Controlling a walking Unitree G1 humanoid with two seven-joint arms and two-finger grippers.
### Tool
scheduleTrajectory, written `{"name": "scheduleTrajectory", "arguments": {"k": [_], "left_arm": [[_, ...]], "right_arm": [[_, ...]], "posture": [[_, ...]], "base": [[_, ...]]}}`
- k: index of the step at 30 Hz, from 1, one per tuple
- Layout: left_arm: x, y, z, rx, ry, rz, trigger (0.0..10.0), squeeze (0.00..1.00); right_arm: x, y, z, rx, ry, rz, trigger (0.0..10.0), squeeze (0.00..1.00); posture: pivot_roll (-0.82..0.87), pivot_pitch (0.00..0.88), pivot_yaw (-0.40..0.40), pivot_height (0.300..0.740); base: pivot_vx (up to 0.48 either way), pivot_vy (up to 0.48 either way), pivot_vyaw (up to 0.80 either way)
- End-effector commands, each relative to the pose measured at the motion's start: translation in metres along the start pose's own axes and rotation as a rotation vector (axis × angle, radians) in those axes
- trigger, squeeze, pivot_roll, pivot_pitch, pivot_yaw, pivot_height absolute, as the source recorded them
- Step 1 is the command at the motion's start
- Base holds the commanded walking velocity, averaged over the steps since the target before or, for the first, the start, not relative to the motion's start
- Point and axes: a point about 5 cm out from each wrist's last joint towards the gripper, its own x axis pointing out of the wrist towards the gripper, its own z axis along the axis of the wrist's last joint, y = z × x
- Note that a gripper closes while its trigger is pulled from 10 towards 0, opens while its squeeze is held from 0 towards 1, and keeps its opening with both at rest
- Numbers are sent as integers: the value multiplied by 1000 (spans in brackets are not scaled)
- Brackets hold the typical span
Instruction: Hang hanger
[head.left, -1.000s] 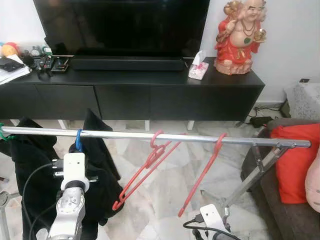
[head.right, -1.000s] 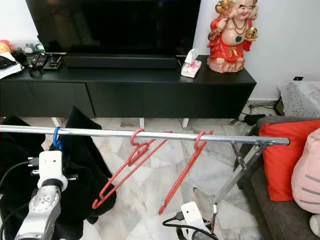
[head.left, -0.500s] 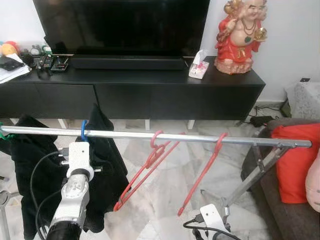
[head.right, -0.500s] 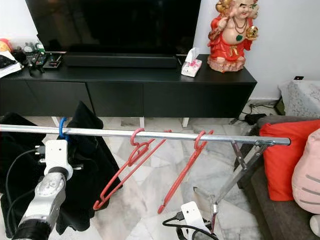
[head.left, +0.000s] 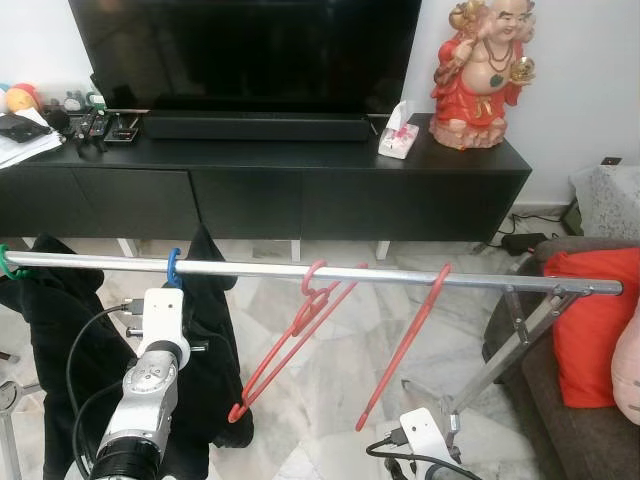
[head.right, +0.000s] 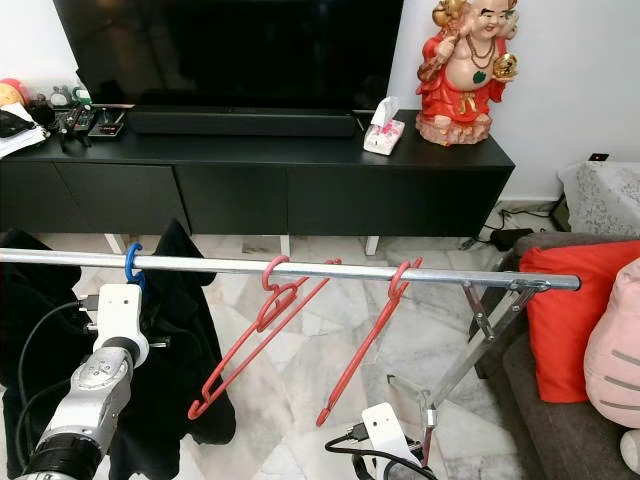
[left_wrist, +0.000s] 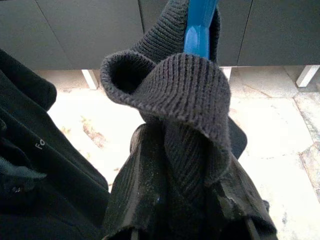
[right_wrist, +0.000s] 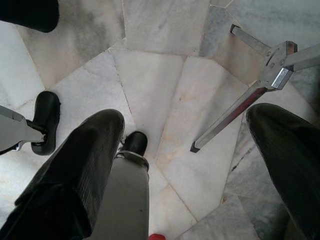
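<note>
Blue hanger (head.left: 173, 266) on metal rail (head.left: 300, 271)

- Blue hanger (head.left: 173, 266): only hook visible above rail (head.left: 300, 271); shoulders buried under black garment (head.left: 215, 330).
- Left gripper (left_wrist: 185, 200): fingertips hidden by knit collar (left_wrist: 175, 85).
- Right gripper (right_wrist: 190, 165): tips in full view.
- Items on TV console (head.left: 300, 160), far left: too small to identify.

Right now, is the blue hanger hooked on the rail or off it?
On: the blue hanger's hook curls over the metal rail, left gripper shut on its black garment.
</note>
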Motion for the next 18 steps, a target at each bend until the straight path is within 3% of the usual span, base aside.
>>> {"name": "scheduleTrajectory", "arguments": {"k": [1,4,5,18], "left_arm": [[-2,-3,-5,7,23,-17,10000,0],[-3,-3,-5,7,24,-18,10000,0],[-4,-2,-2,-2,-1,-8,10000,1000],[-16,-9,10,-16,-109,-20,10000,1000]], "right_arm": [[0,-2,1,-7,1,-3,10000,0],[0,-2,1,-7,1,-3,10000,0],[0,-2,1,-6,2,-3,10000,0],[0,0,0,-3,2,1,10000,0]], "posture": [[-83,0,-33,740],[-83,0,-33,740],[-83,0,-31,740],[-79,0,-24,740]], "base": [[0,0,0],[0,0,0],[0,0,0],[0,0,0]]}}
